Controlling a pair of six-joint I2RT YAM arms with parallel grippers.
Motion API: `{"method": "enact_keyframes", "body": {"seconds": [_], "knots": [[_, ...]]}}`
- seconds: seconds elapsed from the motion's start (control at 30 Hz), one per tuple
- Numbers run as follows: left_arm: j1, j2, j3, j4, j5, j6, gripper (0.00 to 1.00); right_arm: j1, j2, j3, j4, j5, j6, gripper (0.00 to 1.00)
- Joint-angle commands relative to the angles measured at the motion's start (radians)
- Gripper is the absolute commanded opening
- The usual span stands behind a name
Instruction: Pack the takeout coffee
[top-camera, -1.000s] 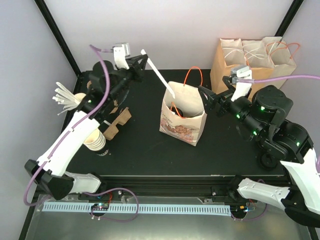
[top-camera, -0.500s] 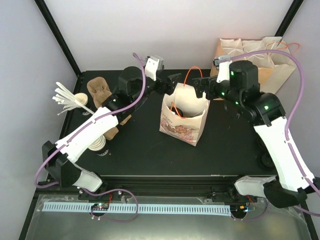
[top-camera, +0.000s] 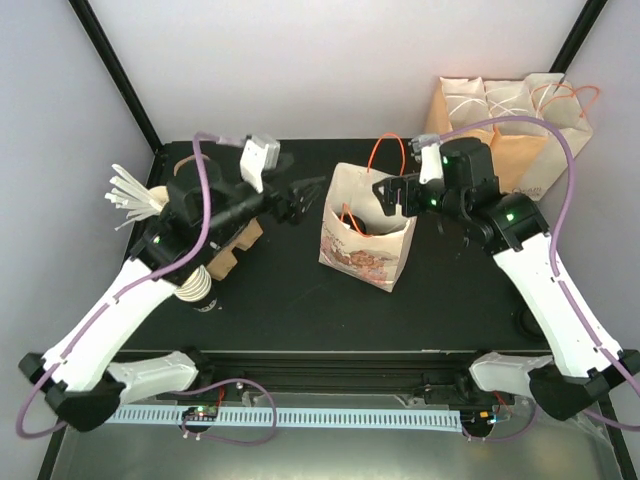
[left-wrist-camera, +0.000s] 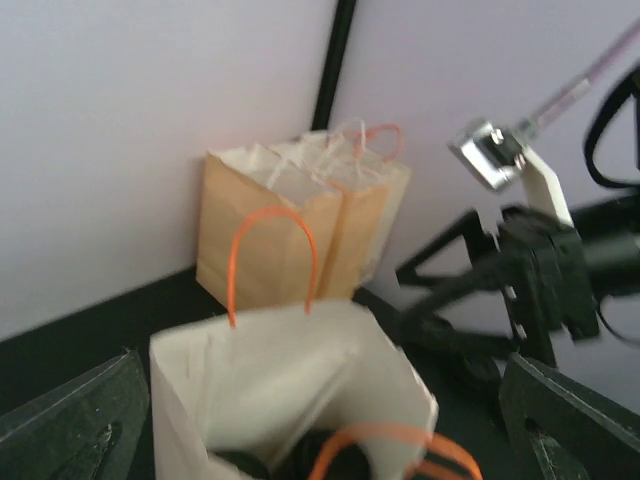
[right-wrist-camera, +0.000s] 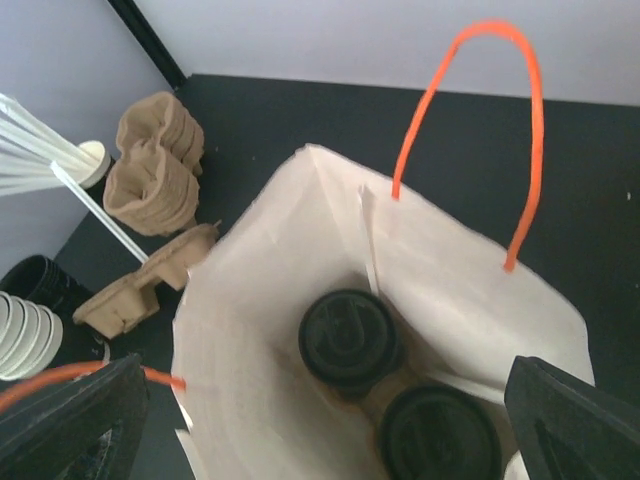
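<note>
two takeout coffee cups (right-wrist-camera: 350, 335) are inside the white paper bag (top-camera: 355, 255), down on its floor. each cup stands straight up, so its long side goes up and down. each round black lid faces the open top of the bag. the cups sit close side by side, and i cannot tell if they touch. the bag stands up too, with its orange handles sticking up.

the left gripper (top-camera: 308, 195) hangs just to the left of the bag and points at it. its fingers are spread wide and hold nothing. the right gripper (top-camera: 392, 197) hangs over the far right edge of the bag and looks down into it. its fingers are spread wide too, with nothing between them.

some brown paper bags (top-camera: 510, 120) stand behind the white bag, off to its right, against the wall. well to the left of the white bag lie brown cup trays (top-camera: 235, 240), a bunch of white stir sticks (top-camera: 130, 195) and a stack of white paper cups (top-camera: 190, 282). all of it sits on the black table (top-camera: 290, 300).
</note>
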Motion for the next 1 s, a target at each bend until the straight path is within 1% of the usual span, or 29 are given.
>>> {"method": "enact_keyframes", "body": {"seconds": [0.0, 0.07, 0.17, 0.23, 0.3, 0.37, 0.43, 0.5, 0.57, 0.63, 0.7, 0.73, 0.77, 0.8, 0.87, 0.9, 0.97], "knots": [[-0.001, -0.122, -0.179, -0.075, 0.122, -0.045, 0.99, -0.004, -0.125, -0.138, 0.099, 0.022, -0.002, 1.0], [-0.002, -0.184, -0.259, -0.087, 0.067, -0.066, 0.99, -0.004, -0.215, -0.237, 0.182, 0.076, 0.015, 1.0], [0.002, -0.284, -0.374, -0.105, -0.053, -0.104, 0.99, -0.005, -0.35, -0.402, 0.312, 0.155, 0.03, 1.0], [0.002, -0.352, -0.461, -0.088, -0.078, -0.096, 0.99, -0.004, -0.449, -0.521, 0.414, 0.188, 0.026, 1.0], [0.001, -0.419, -0.509, -0.082, -0.102, -0.094, 0.99, -0.004, -0.548, -0.631, 0.496, 0.201, 0.019, 1.0], [0.002, -0.48, -0.521, -0.105, -0.14, -0.095, 0.99, -0.004, -0.616, -0.692, 0.514, 0.221, 0.028, 1.0], [0.002, -0.52, -0.498, -0.189, -0.237, -0.125, 0.99, -0.004, -0.651, -0.72, 0.498, 0.218, 0.026, 1.0], [0.003, -0.534, -0.451, -0.371, -0.381, -0.183, 0.99, -0.004, -0.66, -0.734, 0.467, 0.215, 0.028, 1.0], [0.003, -0.526, -0.392, -0.565, -0.542, -0.287, 0.99, -0.004, -0.658, -0.737, 0.436, 0.213, 0.031, 1.0], [0.004, -0.52, -0.351, -0.709, -0.609, -0.355, 0.99, -0.004, -0.653, -0.739, 0.415, 0.219, 0.039, 1.0], [0.004, -0.524, -0.34, -0.77, -0.599, -0.378, 0.99, -0.004, -0.649, -0.751, 0.406, 0.227, 0.045, 1.0], [0.004, -0.53, -0.35, -0.754, -0.561, -0.364, 0.99, -0.004, -0.649, -0.765, 0.412, 0.229, 0.047, 1.0], [0.004, -0.54, -0.378, -0.704, -0.507, -0.331, 0.99, -0.004, -0.65, -0.783, 0.422, 0.234, 0.046, 1.0], [0.004, -0.556, -0.421, -0.626, -0.418, -0.3, 0.99, -0.004, -0.652, -0.8, 0.435, 0.249, 0.057, 1.0], [0.004, -0.576, -0.521, -0.454, -0.305, -0.269, 0.99, -0.004, -0.663, -0.842, 0.461, 0.3, 0.079, 1.0], [0.004, -0.578, -0.57, -0.364, -0.271, -0.263, 0.99, -0.004, -0.676, -0.869, 0.484, 0.323, 0.08, 1.0], [0.003, -0.554, -0.659, -0.209, -0.245, -0.244, 0.99, -0.004, -0.715, -0.933, 0.542, 0.369, 0.06, 1.0]]}}
